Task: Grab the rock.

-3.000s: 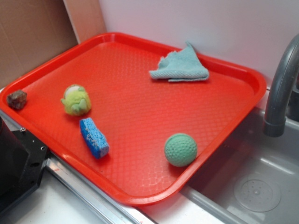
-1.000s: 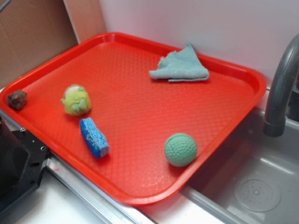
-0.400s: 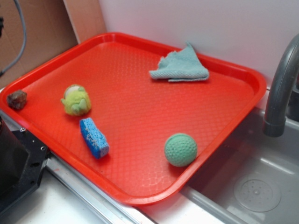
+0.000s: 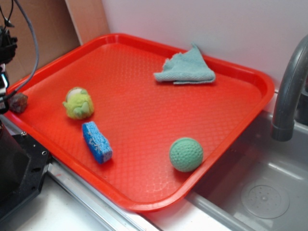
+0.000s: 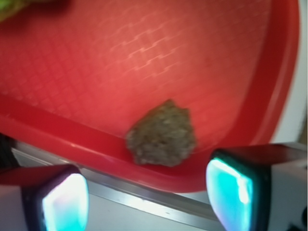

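From my wrist camera, the small lumpy grey-brown rock (image 5: 162, 134) lies just ahead of my gripper (image 5: 147, 192), between the lines of its two spread fingertips (image 5: 65, 202), nothing pinched. It sits in the corner of the red textured plastic tray (image 5: 144, 57), against the rim. It looks rough and roughly as wide as long, with no clear long axis.

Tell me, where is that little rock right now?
In the exterior view the rock sits in the red tray's far-left corner, left of the fuzzy yellow-green ball. The wrist view shows it against the rim, between the open fingers.
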